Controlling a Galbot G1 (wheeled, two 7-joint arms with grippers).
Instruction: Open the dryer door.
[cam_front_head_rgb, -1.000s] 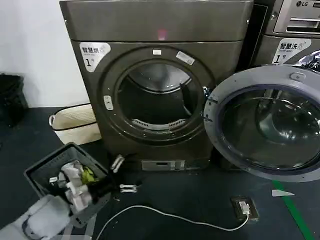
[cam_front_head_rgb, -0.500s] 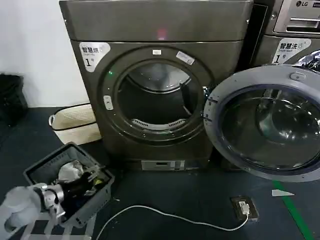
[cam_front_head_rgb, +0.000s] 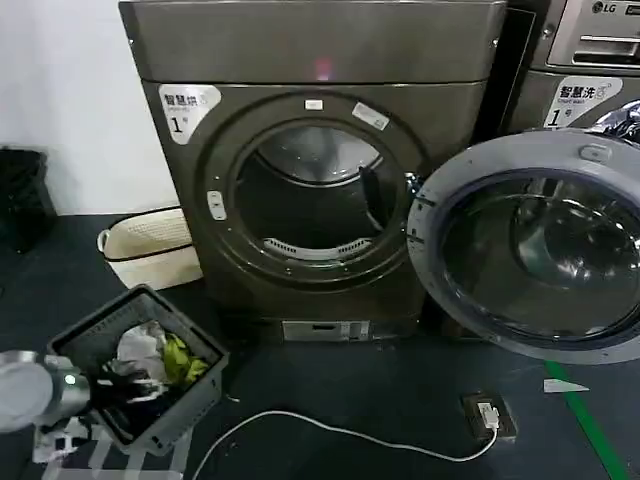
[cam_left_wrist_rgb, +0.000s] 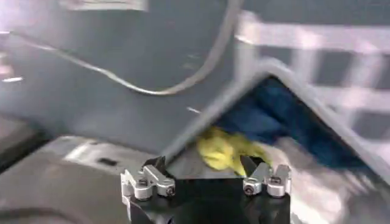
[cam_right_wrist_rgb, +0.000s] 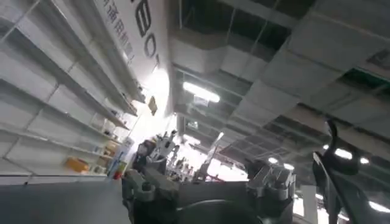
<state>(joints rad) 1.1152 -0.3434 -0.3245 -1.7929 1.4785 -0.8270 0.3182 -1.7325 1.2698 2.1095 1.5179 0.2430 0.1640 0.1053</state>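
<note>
While the dryer door (cam_front_head_rgb: 530, 245) is hanging swung wide open just right of the dryer (cam_front_head_rgb: 315, 160), showing its grey inner face, we are holding our left pincer (cam_left_wrist_rgb: 206, 178) with its fingers spread and empty over the grey laundry basket (cam_front_head_rgb: 140, 365) on the floor, front-left of the dryer. Our right pincer (cam_right_wrist_rgb: 207, 182) is pointing at the ceiling, fingers apart.

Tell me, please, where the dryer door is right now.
In the head view, the dryer door hangs swung open on the right of the dryer, in front of the LG machine.
</note>
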